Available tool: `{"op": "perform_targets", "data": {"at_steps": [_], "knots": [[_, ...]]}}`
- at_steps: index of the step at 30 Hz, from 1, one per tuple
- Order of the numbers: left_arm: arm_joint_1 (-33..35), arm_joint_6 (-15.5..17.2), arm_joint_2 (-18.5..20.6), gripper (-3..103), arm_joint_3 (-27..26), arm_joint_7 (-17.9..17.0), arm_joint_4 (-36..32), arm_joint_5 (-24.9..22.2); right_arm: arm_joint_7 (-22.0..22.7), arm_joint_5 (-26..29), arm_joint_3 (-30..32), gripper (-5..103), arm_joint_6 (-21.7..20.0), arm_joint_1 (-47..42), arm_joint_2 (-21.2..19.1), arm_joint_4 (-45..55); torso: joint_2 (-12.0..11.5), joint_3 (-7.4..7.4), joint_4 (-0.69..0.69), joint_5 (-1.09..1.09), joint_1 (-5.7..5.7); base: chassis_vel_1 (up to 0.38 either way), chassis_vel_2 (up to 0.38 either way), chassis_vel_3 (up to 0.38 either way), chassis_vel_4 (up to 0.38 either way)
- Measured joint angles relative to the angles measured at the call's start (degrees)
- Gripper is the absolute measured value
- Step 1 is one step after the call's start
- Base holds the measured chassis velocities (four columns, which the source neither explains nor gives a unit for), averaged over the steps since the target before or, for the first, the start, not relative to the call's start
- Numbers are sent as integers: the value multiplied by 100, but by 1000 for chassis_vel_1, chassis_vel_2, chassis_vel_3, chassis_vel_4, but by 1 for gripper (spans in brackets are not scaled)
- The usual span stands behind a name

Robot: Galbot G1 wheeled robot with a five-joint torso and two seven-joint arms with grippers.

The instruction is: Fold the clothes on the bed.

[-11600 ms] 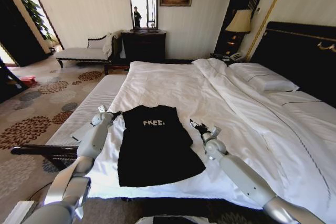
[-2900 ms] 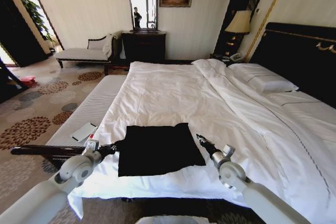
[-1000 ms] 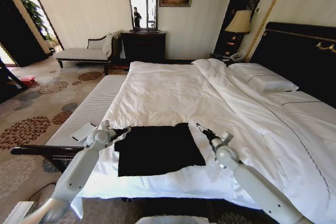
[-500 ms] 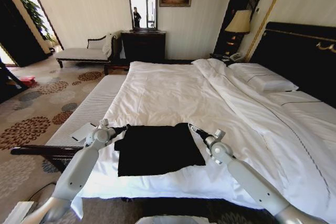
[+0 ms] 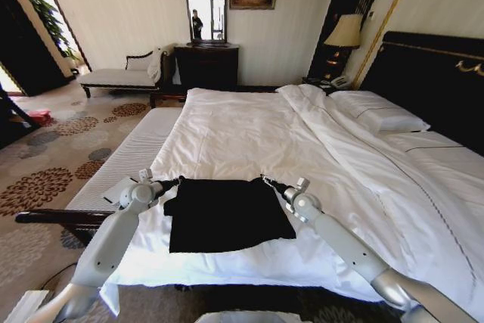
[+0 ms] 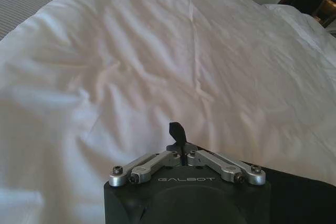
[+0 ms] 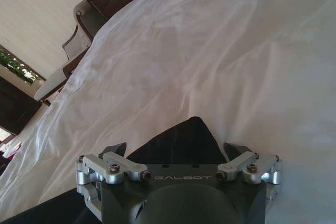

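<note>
The clothes are one black T-shirt (image 5: 223, 213), folded into a rough rectangle near the close edge of the white bed (image 5: 249, 134). No lettering shows on it. My left gripper (image 5: 172, 183) is at the shirt's far left corner. In the left wrist view this gripper (image 6: 177, 132) is shut, its tips over white sheet, with black fabric (image 6: 299, 198) beside its body. My right gripper (image 5: 268, 181) is at the shirt's far right corner. In the right wrist view it (image 7: 176, 148) stands open, and the shirt's corner (image 7: 189, 132) lies between its fingers.
A striped bench (image 5: 128, 156) runs along the bed's left side with a white flat object (image 5: 117, 189) on it. Pillows (image 5: 378, 115) and a dark headboard (image 5: 431, 81) are at the right. A chaise (image 5: 117, 75), a dresser (image 5: 206, 66) and a lamp (image 5: 345, 32) line the far wall.
The shirt, earlier flat with its lettering up, is now folded. In the last half second my right gripper moved left to the far right corner; the left gripper shifted slightly.
</note>
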Motion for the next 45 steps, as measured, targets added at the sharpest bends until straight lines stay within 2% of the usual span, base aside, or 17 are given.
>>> {"op": "perform_targets", "data": {"at_steps": [1, 5, 8, 9, 11, 14, 18, 20, 25, 27, 28, 32, 34, 38, 39, 41, 45], "knots": [[-2, 0, 6, 1, 0, 0, -2, 1, -34, -8, -15, 101, 0, -18, 5, 0, 0, 0, 0, 0, 0, 0, 0, 0, 0], [-7, -3, 21, 1, -1, 0, -2, 26, -102, -25, -47, 93, 0, -74, 13, 16, 0, 0, 0, 0, 0, 0, 0, 0, 0], [-15, -15, 27, 1, -2, 1, 17, 69, -176, -79, -92, 78, 11, -129, 13, 45, 0, 0, 0, 0, 0, 0, 0, 0, 0], [-15, -15, 27, 1, -2, 1, 17, 69, -176, -79, -92, 78, 11, -129, 13, 45, 0, 0, 0, 0, 0, 0, 0, 0, 0], [-26, -19, 28, 1, -2, 2, 20, 86, -216, -116, -103, 66, 39, -159, 12, 52, 0, 0, 0, 0, 0, 0, 0, 0, 0], [-28, -22, 29, 1, -2, 2, 20, 93, -259, -157, -112, 61, 95, -167, 13, 50, 0, 0, 0, 0, 0, 0, 0, 0, 0], [-8, -37, 31, 1, -3, 2, 0, 118, -304, -224, -116, 39, 261, -137, 41, 1, 0, 0, 0, 1, 0, 0, 0, 0, 0], [1, -40, 31, 1, -4, 2, -5, 125, -304, -230, -116, 39, 272, -130, 46, -5, 0, 0, 1, 0, 0, 0, 0, 0, 0], [56, -94, 31, 1, -34, 12, -56, 137, -292, -279, -93, 13, 356, -76, 101, -44, 0, 0, 1, 1, 0, 0, 0, 0, 0], [60, -112, 30, 1, -43, 24, -62, 137, -288, -280, -78, 13, 366, -65, 107, -45, 0, 0, 1, 1, 0, 0, 0, 0, 0], [58, -162, 20, 1, -74, 54, -67, 137, -282, -278, -33, 3, 390, -33, 120, -45, 0, 0, 1, 1, 0, 0, 0, 0, 0], [18, -317, -23, 1, -166, 132, -64, 98, -281, -259, 110, 3, 461, 16, 137, -45, 0, 0, 2, 1, 0, 0, 0, 0, 0], [-18, -538, -72, 1, -276, 227, -57, -35, -319, -167, 359, 3, 585, 27, 163, -2, 0, 0, 0, 1, 0, 0, 0, 0, 0], [-9, -764, -85, 1, -328, 338, -50, -129, -410, -78, 559, 3, 689, -32, 156, 77, -1, 0, 0, 1, 0, 0, 0, 0, 0], [34, -951, -83, 1, -333, 471, -47, -138, -592, -69, 627, 3, 801, -140, 117, 124, 0, 0, 0, 1, 0, 0, 0, 0, 0], [52, -1033, -83, 1, -333, 534, -46, -138, -718, -69, 650, 3, 880, -195, 99, 145, -1, 0, 0, 0, 0, 0, 0, 0, 0], [106, -1540, -125, 1, -314, 838, -2, -131, -1417, -80, 747, 3, 1264, -450, 62, 253, 0, 0, -1, 1, 0, 0, 0, 0, 0]]}}
